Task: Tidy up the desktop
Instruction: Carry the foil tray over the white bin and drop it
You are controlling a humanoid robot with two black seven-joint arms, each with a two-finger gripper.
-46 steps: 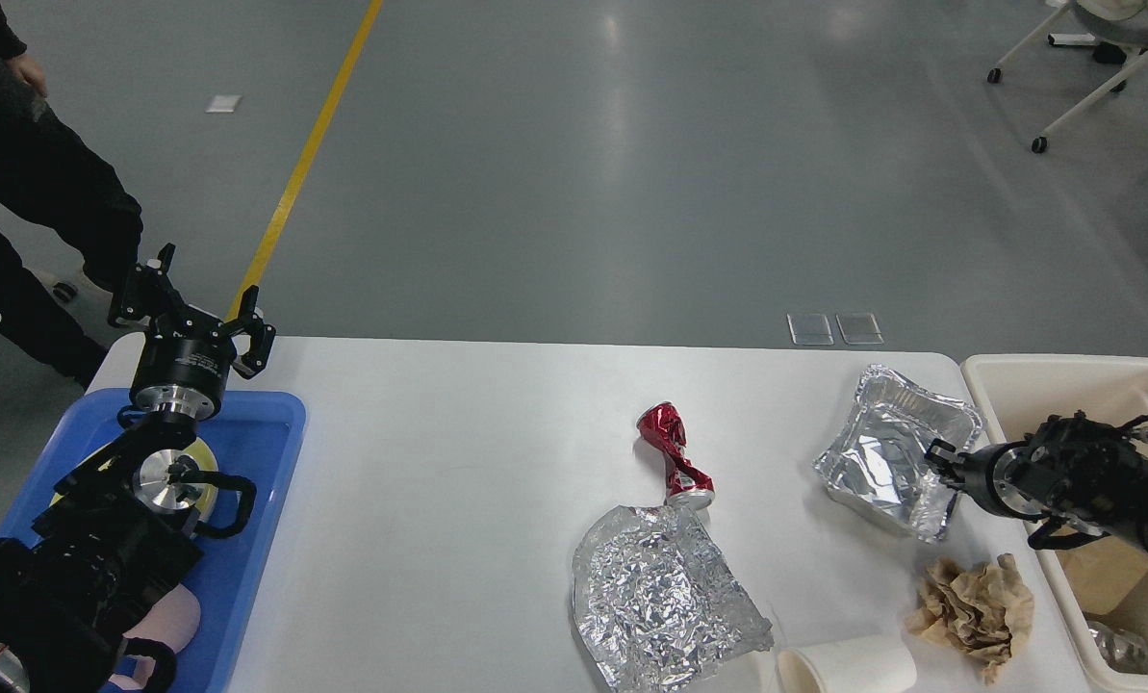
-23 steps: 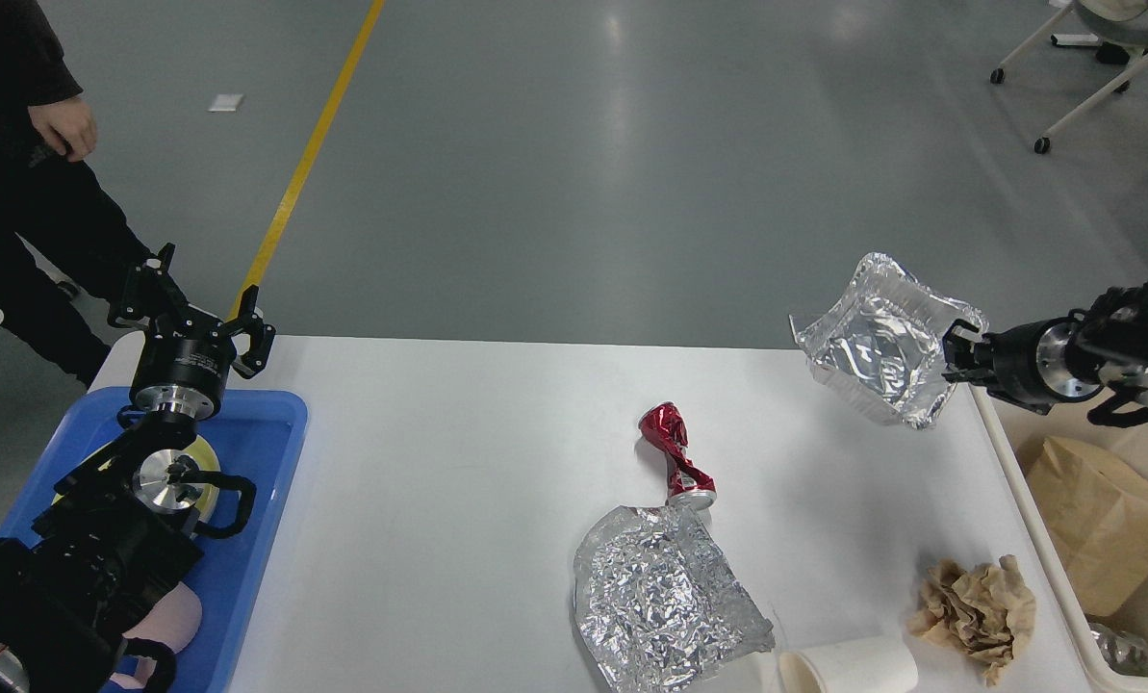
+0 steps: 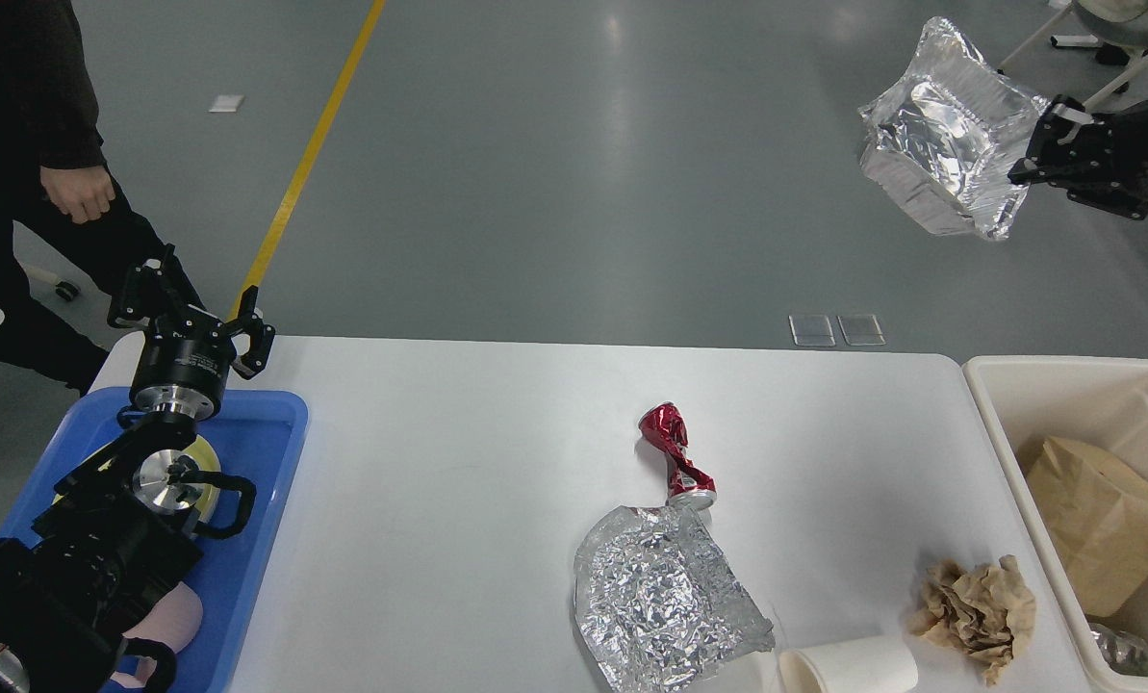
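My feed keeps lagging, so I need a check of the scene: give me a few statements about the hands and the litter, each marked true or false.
1. The right hand holds the foil container high above the desktop. True.
2. The crushed red can lies in the cream bin. False: it lies on the desktop, touching the foil sheet.
3. The left hand grips something. False: it is open and empty.
4. The crumpled brown paper lies on the desktop. True.

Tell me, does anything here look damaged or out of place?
Yes. The right gripper holds a dented foil tray high above the floor. A crushed red can lies on the desktop.
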